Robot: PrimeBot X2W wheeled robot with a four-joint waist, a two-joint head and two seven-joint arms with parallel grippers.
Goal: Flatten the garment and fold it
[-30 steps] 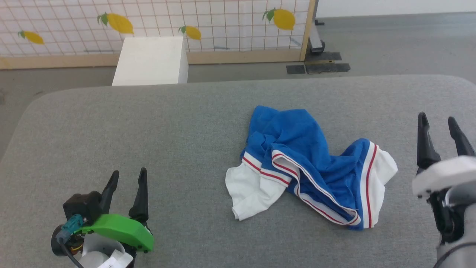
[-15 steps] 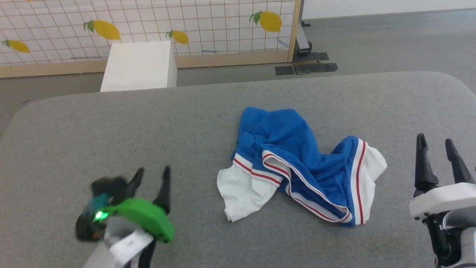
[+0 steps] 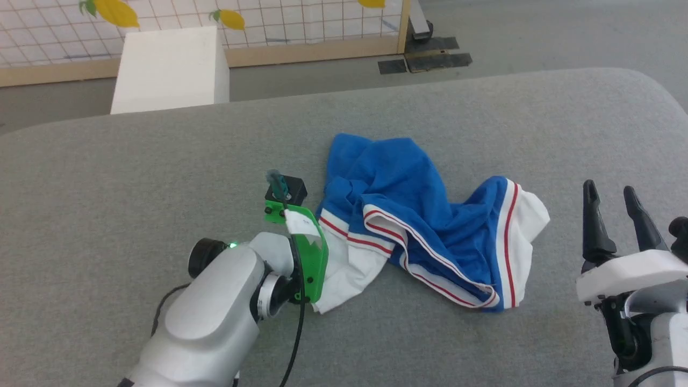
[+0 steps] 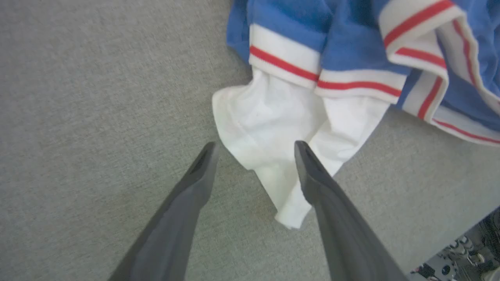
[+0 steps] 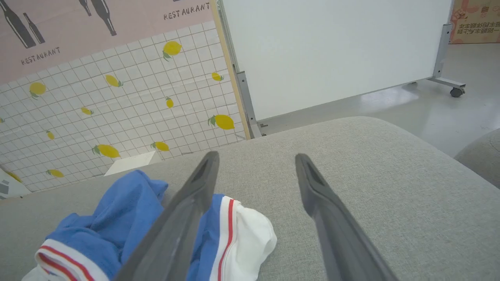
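A: Garment (image 3: 408, 215): where is it lying?
B: It's lying crumpled, middle-right of the grey counter (image 3: 107, 188). The blue body is bunching up and red-striped white trim is twisting across the front. One white sleeve (image 4: 273, 125) is sticking out at the near left, the other sleeve (image 3: 529, 226) at the right.
A: Left end effector (image 4: 254, 145)?
B: Its fingers are standing spread, pointing down at that white sleeve. In the left wrist view one finger is sitting over bare counter just beside the sleeve's edge, and the other is overlapping the sleeve. It's not pinching anything. Whether it's touching the cloth, cannot tell.
A: And in the head view?
B: The left arm (image 3: 226, 290) is reaching in from the bottom. The green bracket (image 3: 310, 258) on its wrist is covering the sleeve's left edge, and the fingers are hiding under it.
A: Right end effector (image 3: 609, 188)?
B: Also spread and empty, hovering over the counter's right side with fingers pointing away from the robot. It's sitting to the right of the other sleeve, near but apart.
A: Background?
B: A white box (image 3: 169, 70) is standing on the floor behind the counter, with a lemon-print panel (image 3: 301, 21) behind it. A whiteboard (image 5: 332, 50) on wheels is showing in the right wrist view.
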